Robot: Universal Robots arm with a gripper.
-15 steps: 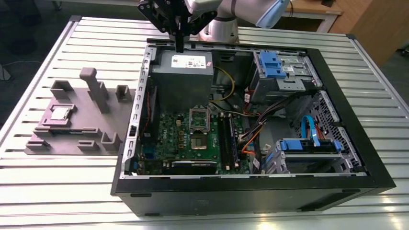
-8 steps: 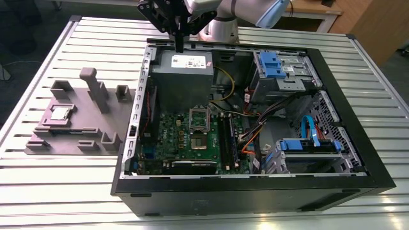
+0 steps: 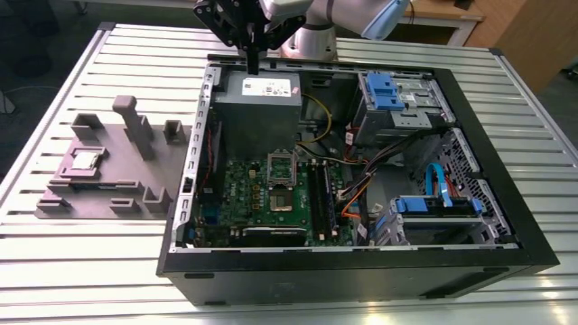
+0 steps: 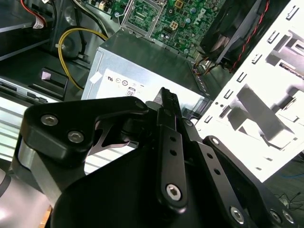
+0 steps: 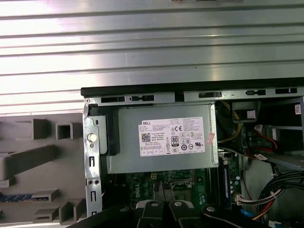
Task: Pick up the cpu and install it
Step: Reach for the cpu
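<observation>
Slatted table (image 3: 91,271), open case (image 3: 316,274), tray (image 3: 91,203) at the exterior view's left.
Gripper (image 3: 253,70) hangs over the power supply (image 3: 257,112), fingers together, empty. Cpu (image 3: 86,160) lies in the tray, well apart. My judgement: approach level from above and grip its edges only.

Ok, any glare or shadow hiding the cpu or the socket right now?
Exterior view: the cpu catches light on its top yet stands out from the tray; the socket shows without glare. First wrist view: the table glares bright, and the socket sits dim by the claw. Second wrist view: the case wall is washed out white.
</observation>
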